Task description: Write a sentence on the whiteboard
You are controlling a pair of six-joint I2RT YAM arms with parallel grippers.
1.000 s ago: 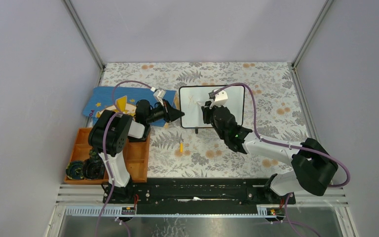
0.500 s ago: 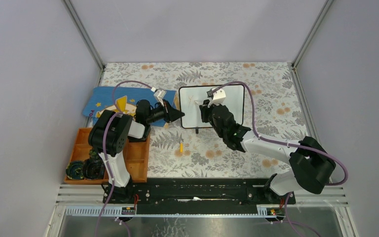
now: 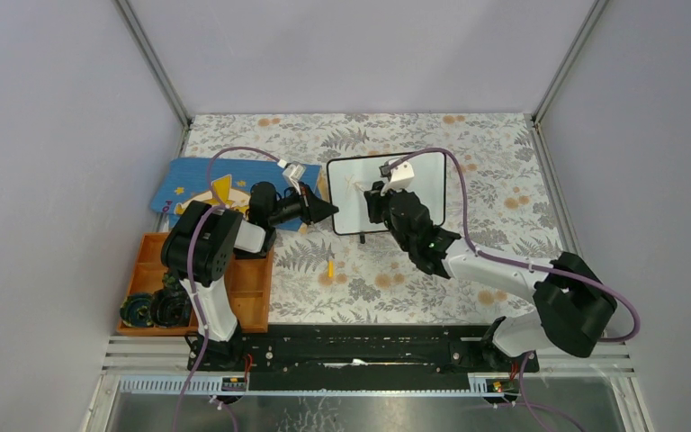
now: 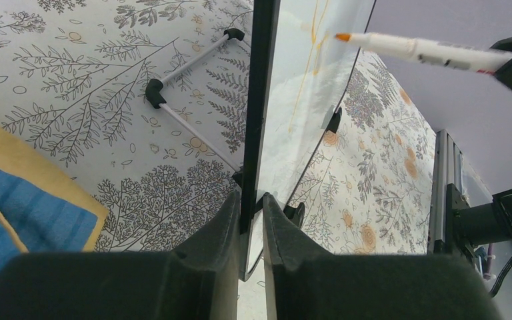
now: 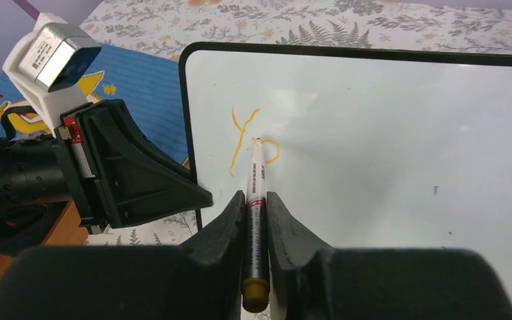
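The whiteboard [image 3: 427, 184] stands tilted on the floral table. My left gripper [image 3: 328, 210] is shut on its left black frame edge [image 4: 260, 100], the jaws pinching it near the bottom corner [image 4: 252, 200]. My right gripper [image 3: 373, 202] is shut on a white marker [image 5: 256, 187] with its orange tip just off the board [image 5: 387, 133]. The sentence [image 5: 243, 133] shows as an orange "Y" and a small loop beside it, at the board's upper left. The marker [image 4: 413, 48] and the strokes [image 4: 317, 33] also show in the left wrist view.
A blue star-patterned book [image 3: 202, 184] lies left of the board, under my left arm. An orange tray [image 3: 243, 288] with black parts [image 3: 153, 308] sits at the near left. A small orange cap [image 3: 330, 267] lies on the table in front of the board.
My right gripper has shifted slightly across the board's upper left with the marker. My left gripper has kept its hold on the board's edge.
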